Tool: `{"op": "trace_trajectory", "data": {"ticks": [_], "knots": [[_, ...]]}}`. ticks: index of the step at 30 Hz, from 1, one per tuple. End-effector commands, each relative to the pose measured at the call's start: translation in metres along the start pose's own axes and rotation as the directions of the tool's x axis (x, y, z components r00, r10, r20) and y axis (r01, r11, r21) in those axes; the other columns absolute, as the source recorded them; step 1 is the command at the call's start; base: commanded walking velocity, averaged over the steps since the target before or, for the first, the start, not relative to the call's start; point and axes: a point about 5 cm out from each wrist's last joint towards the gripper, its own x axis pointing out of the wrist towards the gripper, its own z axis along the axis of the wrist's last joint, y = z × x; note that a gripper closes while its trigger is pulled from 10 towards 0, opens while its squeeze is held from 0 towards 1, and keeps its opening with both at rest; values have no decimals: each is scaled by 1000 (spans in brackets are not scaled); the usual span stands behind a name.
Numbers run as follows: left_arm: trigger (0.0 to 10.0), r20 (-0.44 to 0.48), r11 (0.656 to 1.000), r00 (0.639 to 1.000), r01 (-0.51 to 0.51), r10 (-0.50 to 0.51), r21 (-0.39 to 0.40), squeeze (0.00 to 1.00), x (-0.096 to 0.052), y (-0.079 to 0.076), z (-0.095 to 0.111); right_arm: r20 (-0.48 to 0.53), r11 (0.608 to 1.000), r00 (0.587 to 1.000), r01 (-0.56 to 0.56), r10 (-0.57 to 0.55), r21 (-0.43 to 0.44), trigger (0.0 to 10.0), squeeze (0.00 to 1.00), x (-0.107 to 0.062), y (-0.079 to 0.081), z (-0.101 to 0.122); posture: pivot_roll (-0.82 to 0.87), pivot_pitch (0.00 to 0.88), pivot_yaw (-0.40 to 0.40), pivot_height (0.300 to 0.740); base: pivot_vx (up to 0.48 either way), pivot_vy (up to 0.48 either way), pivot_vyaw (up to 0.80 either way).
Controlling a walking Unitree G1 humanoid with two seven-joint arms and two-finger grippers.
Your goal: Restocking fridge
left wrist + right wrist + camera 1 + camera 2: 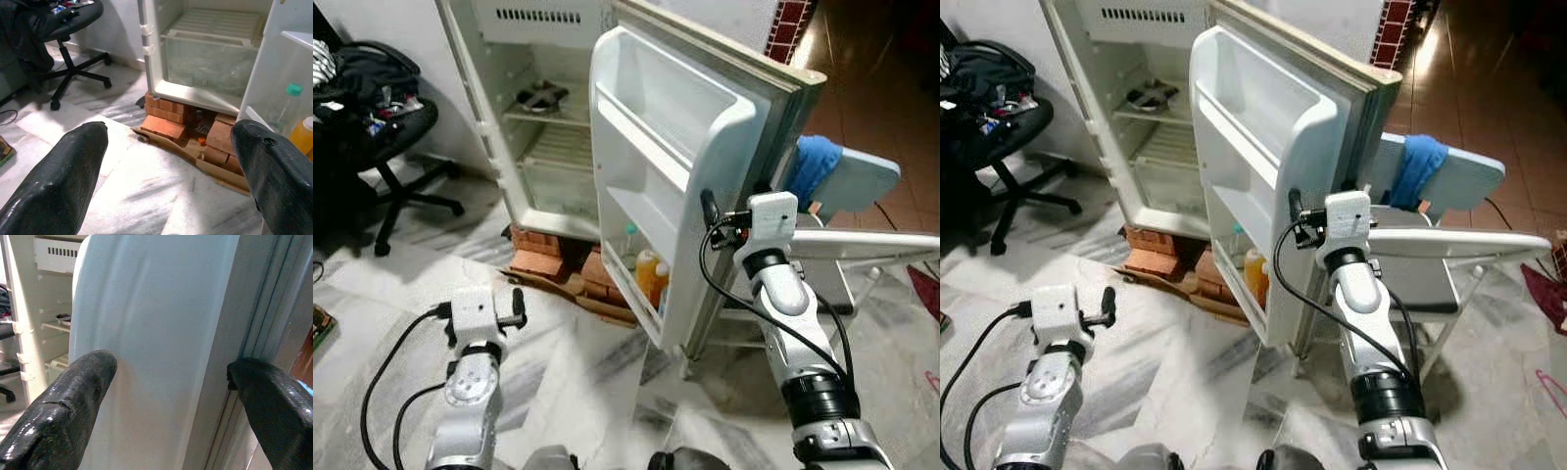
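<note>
The fridge stands with its door swung wide open, the door's free edge at about 3 o'clock in the head views. The right gripper is raised to that edge, its jaws spread wide, one on the pale inner liner side and one on the outer side; whether either pad touches cannot be told. The left gripper hangs low at about 8 o'clock over the marble floor, jaws wide and holding nothing, aimed at the bricks under the cabinet.

In the lowest door shelf an orange bottle and a green-capped bottle are seen. A dark object rests on an upper wire shelf.

The door is judged stiff and fairly heavy, hinged, and free to swing; the moulded plastic liner is likely smooth and slippery, and thin enough to flex. The firm outer edge is judged the better place for a hold, taken across its thickness. A slow push is advised, since the bottles could tip.

An office chair stands at 10 o'clock, and a chair with blue cloth behind the door.
</note>
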Motion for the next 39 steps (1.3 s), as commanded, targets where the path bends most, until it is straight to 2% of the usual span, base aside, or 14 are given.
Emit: {"op": "trace_trajectory", "data": {"ticks": [1,4,5,7,9,11,13,19,22,25,29,33,37,39], "knots": [[10000,12,1000,1000,1,-1,0,0,1,1,5,2,998,1000,-15,15,56,10000,0,6,1,5,38,22,22,740,0,0,0],[10000,-1,1000,1000,11,-11,2,0,1,-1,5,12,981,995,-95,95,169,10000,0,7,11,7,36,20,25,740,0,0,0],[10000,1,999,999,32,-32,0,0,2,-4,6,44,918,981,-193,190,347,10000,0,6,23,16,32,19,29,740,0,0,0],[10000,7,999,999,50,-50,0,0,3,-6,8,150,788,919,-391,365,475,10000,0,-2,42,33,26,16,33,740,0,0,0],[10000,8,998,998,56,-56,-3,0,4,-7,9,220,712,870,-489,442,503,10000,0,-9,50,45,23,15,36,740,0,0,0],[10000,9,998,998,65,-65,-1,0,7,-9,10,333,532,750,-648,571,546,10000,0,-29,59,63,18,14,36,740,0,0,0],[10000,10,998,998,68,-68,-1,0,7,-10,10,344,495,725,-670,597,554,10000,0,-34,59,64,17,13,36,740,0,0,0],[10000,7,998,997,70,-70,-2,0,7,-11,10,50,577,670,-672,740,465,10000,0,-61,43,12,16,17,32,740,0,0,0],[10000,5,997,997,71,-71,-3,0,6,-12,9,-252,745,704,-591,663,310,10000,0,-62,21,-24,13,18,32,740,0,0,0],[10000,5,997,997,73,-73,-3,0,6,-12,9,-357,814,731,-522,582,255,10000,0,-62,3,-34,13,19,31,740,0,0,0],[10000,6,997,997,73,-73,-2,0,5,-12,8,-381,856,766,-463,517,232,10000,0,-73,-27,-33,13,22,28,740,0,0,0],[10000,-3,997,997,72,-72,-1,0,4,-10,6,-367,944,870,-306,331,126,10000,0,-88,-72,-27,-10,32,31,740,0,0,0],[10000,-8,996,996,87,-87,4,0,4,-11,5,-366,945,872,-317,325,84,10000,0,-95,-87,-21,-23,37,45,740,0,0,0],[10000,-11,994,994,105,-105,11,0,5,-13,5,-319,969,917,-247,239,15,10000,0,-86,-106,-8,-29,37,55,740,0,0,0]]}}
